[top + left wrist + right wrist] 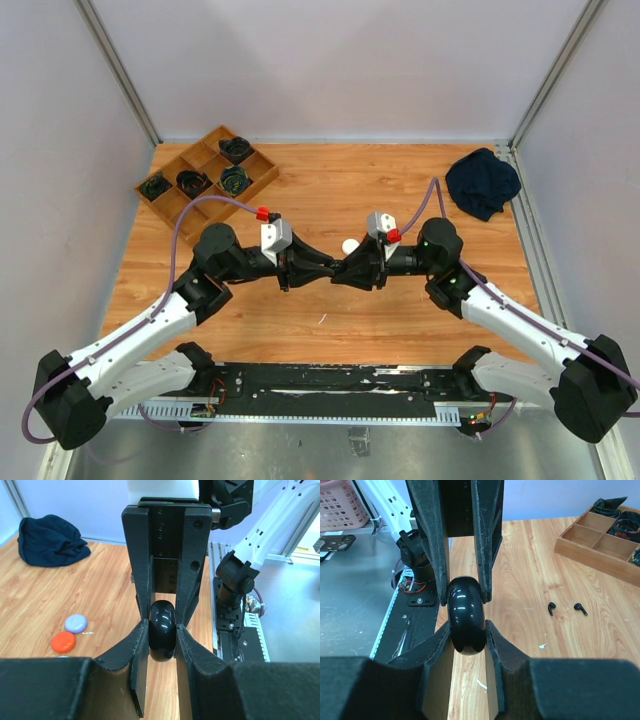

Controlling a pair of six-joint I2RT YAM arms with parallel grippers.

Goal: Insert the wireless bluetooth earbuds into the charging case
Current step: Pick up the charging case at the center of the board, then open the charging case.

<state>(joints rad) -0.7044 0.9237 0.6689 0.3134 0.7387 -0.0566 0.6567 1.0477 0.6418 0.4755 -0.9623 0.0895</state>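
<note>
We can read no text, label, brand, number or sign in any of the three views. The glossy black charging case (466,622) at centre frame shows us only reflections, no lettering.

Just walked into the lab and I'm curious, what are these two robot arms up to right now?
Both arms meet over the middle of the table, gripping one glossy black charging case between them: the left pincer clamps it from one side, the right pincer from the other. Two black earbuds lie loose on the wood, not yet in the case. A lavender case and an orange case sit untouched nearby.
</note>
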